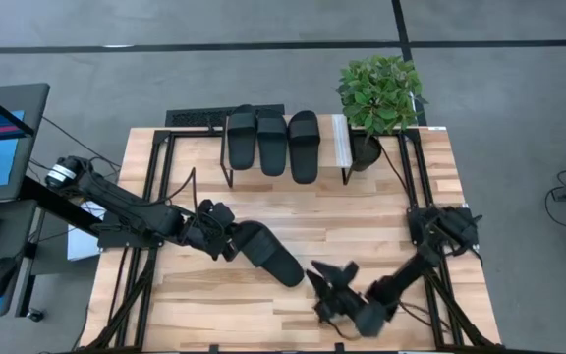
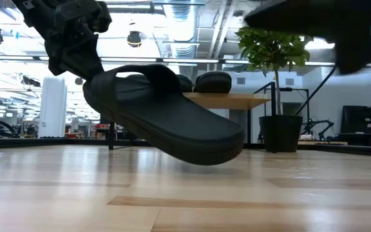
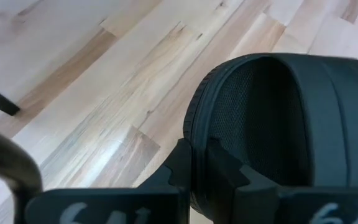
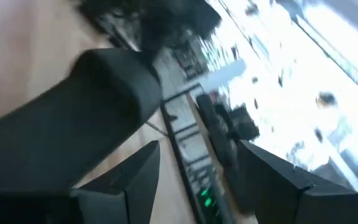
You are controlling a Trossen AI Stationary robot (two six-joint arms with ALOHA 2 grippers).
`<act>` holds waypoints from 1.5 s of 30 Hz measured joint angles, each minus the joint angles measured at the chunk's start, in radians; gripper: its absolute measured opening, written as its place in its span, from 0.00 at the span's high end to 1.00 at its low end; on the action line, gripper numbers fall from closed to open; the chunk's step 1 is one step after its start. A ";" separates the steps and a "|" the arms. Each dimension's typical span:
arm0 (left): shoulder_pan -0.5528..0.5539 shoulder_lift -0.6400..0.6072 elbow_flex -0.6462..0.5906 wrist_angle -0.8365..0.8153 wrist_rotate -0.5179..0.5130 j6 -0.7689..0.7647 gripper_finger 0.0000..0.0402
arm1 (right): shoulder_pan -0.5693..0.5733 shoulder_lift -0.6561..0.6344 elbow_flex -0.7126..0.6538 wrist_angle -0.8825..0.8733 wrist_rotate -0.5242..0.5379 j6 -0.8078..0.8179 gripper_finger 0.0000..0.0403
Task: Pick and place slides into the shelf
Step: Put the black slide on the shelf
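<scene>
We see the left gripper [image 1: 226, 239] pinching the toe end of one black slide [image 1: 269, 253], and in the low view that slide [image 2: 166, 116] hangs tilted above the table [image 1: 362, 211], with its heel end pointing down. The other three slides [image 1: 271, 143] sit side by side on the shelf [image 1: 338, 147] at the far edge of the table, next to a potted plant [image 1: 379, 93]. The right gripper [image 1: 334, 283] is near the front of the table, just beside the held slide's heel, and its fingers [image 4: 138, 171] are spread apart with nothing between them.
</scene>
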 joint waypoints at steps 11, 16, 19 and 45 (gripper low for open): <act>0.007 -0.057 0.075 0.020 0.029 0.021 0.98 | 0.115 -0.008 0.037 -0.350 0.032 0.088 0.52; 0.006 -0.066 0.147 0.006 0.033 0.037 0.98 | 0.101 -0.009 0.037 -0.376 0.040 0.086 0.53; 0.006 -0.066 0.190 -0.011 0.033 0.051 0.98 | 0.094 -0.009 0.037 -0.378 0.038 0.067 0.53; 0.006 -0.065 0.250 -0.085 0.033 0.045 0.98 | 0.078 -0.009 0.037 -0.454 0.013 0.047 0.51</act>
